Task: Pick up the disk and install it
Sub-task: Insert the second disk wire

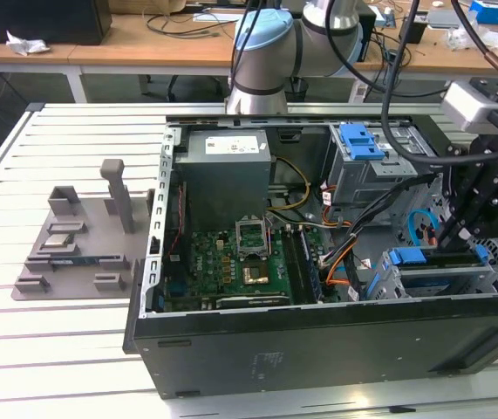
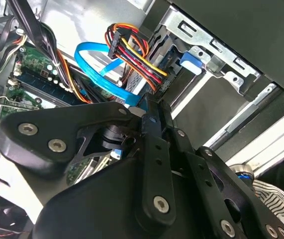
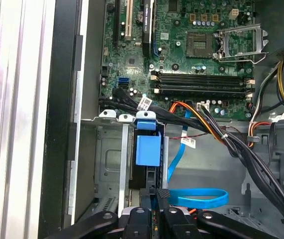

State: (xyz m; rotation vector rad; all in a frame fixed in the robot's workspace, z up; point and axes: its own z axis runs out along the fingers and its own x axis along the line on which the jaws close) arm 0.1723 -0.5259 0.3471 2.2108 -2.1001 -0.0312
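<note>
Open black computer case (image 1: 318,336) on a white slatted table (image 1: 57,349). Inside: green motherboard (image 1: 231,271), grey power supply (image 1: 224,170) at the far side, blue-handled drive bay (image 1: 362,144) toward the exterior view's right, blue data cable (image 3: 201,198). Grey parts tray (image 1: 78,240) at the exterior view's left.

A white slatted table (image 1: 22,349) carries an open computer case (image 1: 318,340) and a grey fixture tray (image 1: 78,249).
</note>
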